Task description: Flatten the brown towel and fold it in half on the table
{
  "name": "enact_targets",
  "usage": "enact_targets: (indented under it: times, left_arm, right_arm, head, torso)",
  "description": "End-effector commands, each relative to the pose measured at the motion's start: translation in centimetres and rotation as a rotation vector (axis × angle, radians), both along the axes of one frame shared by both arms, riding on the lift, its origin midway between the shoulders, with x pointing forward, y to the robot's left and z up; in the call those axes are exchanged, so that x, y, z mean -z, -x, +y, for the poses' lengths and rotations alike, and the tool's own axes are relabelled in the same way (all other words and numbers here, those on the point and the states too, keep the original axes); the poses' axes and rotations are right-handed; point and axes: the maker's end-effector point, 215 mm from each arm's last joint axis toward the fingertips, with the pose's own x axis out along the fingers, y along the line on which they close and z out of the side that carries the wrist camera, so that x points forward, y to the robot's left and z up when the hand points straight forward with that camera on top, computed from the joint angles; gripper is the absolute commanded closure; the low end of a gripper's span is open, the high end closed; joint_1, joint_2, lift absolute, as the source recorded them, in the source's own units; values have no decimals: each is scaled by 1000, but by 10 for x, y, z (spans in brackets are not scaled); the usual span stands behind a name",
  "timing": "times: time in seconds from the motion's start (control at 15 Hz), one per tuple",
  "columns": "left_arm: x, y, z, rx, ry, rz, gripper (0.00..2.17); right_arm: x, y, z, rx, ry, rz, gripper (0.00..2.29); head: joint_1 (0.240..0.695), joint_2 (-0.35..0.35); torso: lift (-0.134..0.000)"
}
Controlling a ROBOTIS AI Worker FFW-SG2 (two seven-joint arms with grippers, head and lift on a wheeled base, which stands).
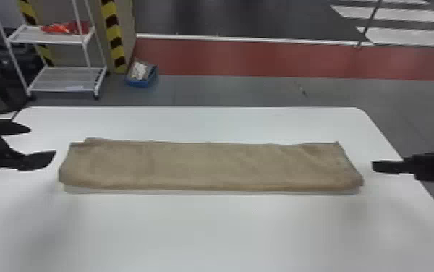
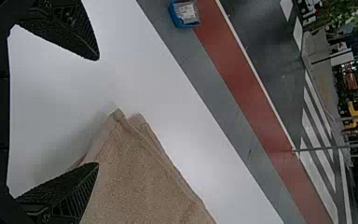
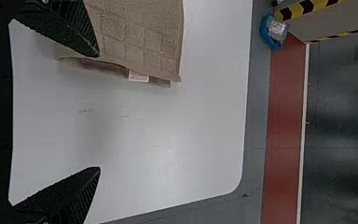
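The brown towel (image 1: pixel 209 164) lies folded as a long, fairly flat strip across the white table, its rounded fold along the near side. My left gripper (image 1: pixel 42 144) is beside the towel's left end, its fingers spread with nothing between them. In the left wrist view the left gripper (image 2: pixel 98 112) stands open near a corner of the towel (image 2: pixel 130 172). Off the towel's right end is my right gripper (image 1: pixel 375 167). The right wrist view has the right gripper (image 3: pixel 99 112) wide open, one finger over the towel's edge (image 3: pixel 140 37), where a small white label pokes out.
The white table (image 1: pixel 209 231) extends around the towel on all sides, with its far edge behind it. Beyond on the floor are a white shelf rack (image 1: pixel 64 77) and a blue bin (image 1: pixel 142 76).
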Motion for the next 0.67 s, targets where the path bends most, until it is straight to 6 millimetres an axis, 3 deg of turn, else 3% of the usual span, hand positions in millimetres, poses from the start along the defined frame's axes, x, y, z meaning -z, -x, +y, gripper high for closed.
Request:
enact_targets:
  times: [0.0, 0.6]
  left_arm:
    - [1, 1, 0, -1, -1, 1, 83]
    - [4, 3, 2, -5, -4, 6, 83]
  right_arm:
    - [0, 0, 0, 1, -2, -1, -1]
    - [-3, -1, -2, 1, -1, -5, -1]
  head:
    - [695, -85]
    - [695, -86]
  torso:
    - [-128]
    - [-128]
